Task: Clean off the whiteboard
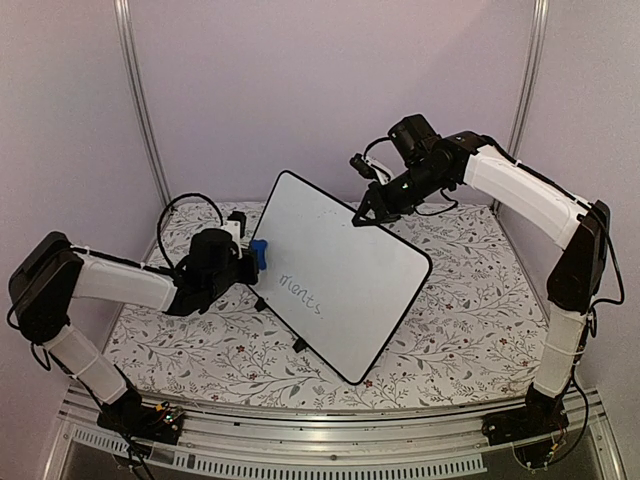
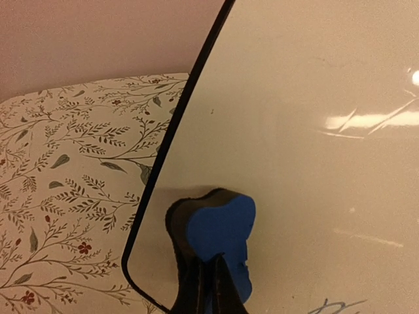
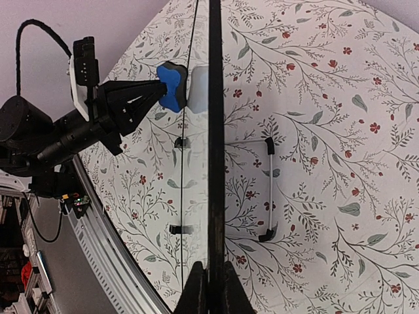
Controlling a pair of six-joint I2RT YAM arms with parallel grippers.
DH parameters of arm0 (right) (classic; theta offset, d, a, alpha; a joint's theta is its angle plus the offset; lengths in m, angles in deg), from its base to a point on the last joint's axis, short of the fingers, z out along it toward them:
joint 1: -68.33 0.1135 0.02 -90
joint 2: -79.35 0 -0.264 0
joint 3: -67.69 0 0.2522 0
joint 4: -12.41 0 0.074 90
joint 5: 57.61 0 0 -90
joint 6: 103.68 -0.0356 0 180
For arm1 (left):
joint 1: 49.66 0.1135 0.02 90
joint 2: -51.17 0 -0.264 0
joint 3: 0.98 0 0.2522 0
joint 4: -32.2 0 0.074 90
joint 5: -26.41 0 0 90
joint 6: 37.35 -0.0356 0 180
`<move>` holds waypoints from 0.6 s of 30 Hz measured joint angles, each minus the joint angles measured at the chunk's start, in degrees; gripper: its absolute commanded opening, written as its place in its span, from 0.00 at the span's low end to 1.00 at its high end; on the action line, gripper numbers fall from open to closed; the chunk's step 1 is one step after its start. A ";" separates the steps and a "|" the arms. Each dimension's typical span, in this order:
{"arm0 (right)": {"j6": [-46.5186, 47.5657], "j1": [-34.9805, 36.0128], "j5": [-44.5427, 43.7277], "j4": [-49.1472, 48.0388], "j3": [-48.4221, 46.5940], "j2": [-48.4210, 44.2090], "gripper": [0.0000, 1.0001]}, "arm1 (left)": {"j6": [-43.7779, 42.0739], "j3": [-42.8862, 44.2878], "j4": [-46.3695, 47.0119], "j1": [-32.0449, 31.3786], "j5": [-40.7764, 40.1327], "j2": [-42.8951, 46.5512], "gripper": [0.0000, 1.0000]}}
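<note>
The whiteboard (image 1: 345, 265) stands tilted on the table, with grey handwriting (image 1: 301, 292) near its lower left. My left gripper (image 1: 250, 257) is shut on a blue eraser (image 1: 259, 252), which is pressed against the board's left edge area. In the left wrist view the eraser (image 2: 219, 226) sits squeezed between the jaws (image 2: 211, 258) on the white surface (image 2: 314, 98), close to the rounded corner. My right gripper (image 1: 362, 214) is shut on the board's upper edge. In the right wrist view the black frame (image 3: 215, 131) runs edge-on out from between that gripper's (image 3: 213, 265) fingers.
The table (image 1: 470, 300) wears a floral-patterned cloth. A wire stand (image 3: 270, 190) props the board from behind. Small black feet (image 1: 298, 345) stick out at its lower edge. An aluminium rail (image 1: 330, 430) runs along the near table edge, and purple walls enclose the back.
</note>
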 measured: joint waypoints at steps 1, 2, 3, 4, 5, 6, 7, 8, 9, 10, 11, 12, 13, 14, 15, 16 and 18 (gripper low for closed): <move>0.00 0.00 0.00 0.00 0.00 0.00 0.00 | 0.00 -0.59 -0.04 -0.04 0.07 0.02 0.00; 0.00 0.00 -0.02 0.00 0.00 0.00 0.00 | 0.00 -1.31 -0.15 -0.07 0.26 0.02 0.00; -0.02 0.00 -0.02 0.00 0.00 0.00 0.00 | 0.02 -1.95 -0.22 -0.09 0.48 0.02 0.00; -0.04 0.00 -0.02 0.00 0.00 0.00 0.00 | 0.02 -2.51 -0.22 -0.09 0.70 0.02 0.00; -0.04 0.00 -0.04 0.00 0.00 0.00 0.00 | 0.04 -3.10 -0.17 -0.09 1.05 0.02 0.00; -0.07 0.00 -0.04 0.02 0.00 0.02 0.00 | 0.04 -3.54 -0.13 -0.13 1.18 0.02 0.00; -0.07 0.00 -0.04 0.02 0.00 0.04 0.00 | 0.07 -3.93 -0.13 -0.15 1.25 0.02 0.00; -0.09 0.00 -0.04 -0.02 0.00 0.07 0.00 | 0.09 -4.24 -0.13 -0.17 1.27 0.02 0.00; -0.09 0.00 -0.04 -0.07 0.00 0.11 0.00 | 0.17 -4.39 -0.13 -0.20 1.29 0.02 0.00; -0.09 0.00 -0.04 -0.11 0.00 0.11 0.00 | 0.20 -4.39 -0.13 -0.20 1.31 -0.02 0.00; -0.09 0.00 -0.04 -0.09 0.00 0.11 0.00 | 0.22 -4.39 -0.04 -0.22 1.33 -0.07 0.00; -0.11 -0.02 -0.04 -0.09 0.00 0.11 0.00 | 0.20 -4.39 0.02 -0.22 1.33 -0.11 0.00; -0.11 -0.02 -0.04 -0.09 0.00 0.11 0.00 | 0.22 -4.37 0.17 -0.24 1.31 -0.22 0.00; -0.22 -0.02 -0.04 -0.09 0.00 0.11 0.00 | 0.22 -4.37 0.33 -0.24 1.25 -0.37 0.00; -0.28 -0.02 -0.04 -0.09 0.00 0.13 0.00 | 0.20 -4.35 0.48 -0.24 1.20 -0.44 0.00; -0.31 -0.02 -0.04 -0.09 0.00 0.13 0.00 | 0.20 -4.31 0.55 -0.24 1.14 -0.48 0.00; -0.35 -0.02 -0.04 -0.11 0.00 0.15 0.00 | 0.11 -4.13 0.92 -0.24 1.07 -0.68 0.00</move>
